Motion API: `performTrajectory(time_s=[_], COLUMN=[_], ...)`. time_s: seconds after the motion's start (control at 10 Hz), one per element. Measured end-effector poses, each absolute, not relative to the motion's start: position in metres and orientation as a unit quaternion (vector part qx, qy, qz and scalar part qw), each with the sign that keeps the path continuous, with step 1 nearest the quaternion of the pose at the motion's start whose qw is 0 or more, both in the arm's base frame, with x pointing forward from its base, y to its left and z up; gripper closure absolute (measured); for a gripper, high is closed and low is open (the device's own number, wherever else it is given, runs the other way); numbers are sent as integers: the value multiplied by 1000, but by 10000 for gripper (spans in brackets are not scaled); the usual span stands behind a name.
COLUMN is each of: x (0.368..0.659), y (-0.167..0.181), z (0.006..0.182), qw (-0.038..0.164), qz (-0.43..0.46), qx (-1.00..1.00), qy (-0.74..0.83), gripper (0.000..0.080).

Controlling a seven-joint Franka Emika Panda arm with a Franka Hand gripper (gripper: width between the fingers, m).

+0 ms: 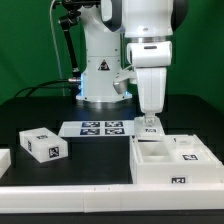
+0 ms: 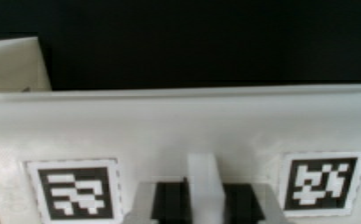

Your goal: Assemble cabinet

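Observation:
The cabinet point(image 1: 170, 162) is a large white shell with open compartments and tags, lying at the exterior view's right front. My gripper point(image 1: 150, 124) points straight down at its rear wall. In the wrist view the cabinet point(image 2: 177, 120) fills the lower part of the picture, with a tag on either side. My gripper point(image 2: 203, 206) stands astride a thin white upright rib of the cabinet. Both black fingers point(image 2: 166, 204) press against the rib's sides, so the gripper is shut on it. The fingertips are in view at the picture's bottom edge.
A small white tagged block point(image 1: 42, 144) lies at the exterior view's left. Another white part point(image 1: 4, 160) shows at the far left edge. The marker board point(image 1: 100, 128) lies in front of the robot's base. A white part corner point(image 2: 8, 65) lies beyond the cabinet.

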State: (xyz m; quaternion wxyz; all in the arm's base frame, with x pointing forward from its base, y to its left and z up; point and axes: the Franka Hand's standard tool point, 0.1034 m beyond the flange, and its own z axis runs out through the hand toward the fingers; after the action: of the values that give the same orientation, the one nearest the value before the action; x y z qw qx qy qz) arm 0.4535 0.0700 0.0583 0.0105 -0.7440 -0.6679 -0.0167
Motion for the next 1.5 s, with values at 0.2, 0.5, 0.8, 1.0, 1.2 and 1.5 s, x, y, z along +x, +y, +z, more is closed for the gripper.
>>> performTrajectory(time_s=[0.2, 0.5, 0.8, 1.0, 1.2, 1.5], x=[454, 456, 457, 457, 458, 458], y=[70, 65, 55, 56, 57, 59], z=[58, 59, 57, 57, 58, 58], qw=[10, 12, 14, 15, 16, 18], qz=[-17, -12, -14, -15, -12, -9], qx=[-744, -746, -742, -744, -742, -740], qy=[-668, -666, -670, -668, -670, -673], gripper=[731, 731, 731, 731, 731, 731])
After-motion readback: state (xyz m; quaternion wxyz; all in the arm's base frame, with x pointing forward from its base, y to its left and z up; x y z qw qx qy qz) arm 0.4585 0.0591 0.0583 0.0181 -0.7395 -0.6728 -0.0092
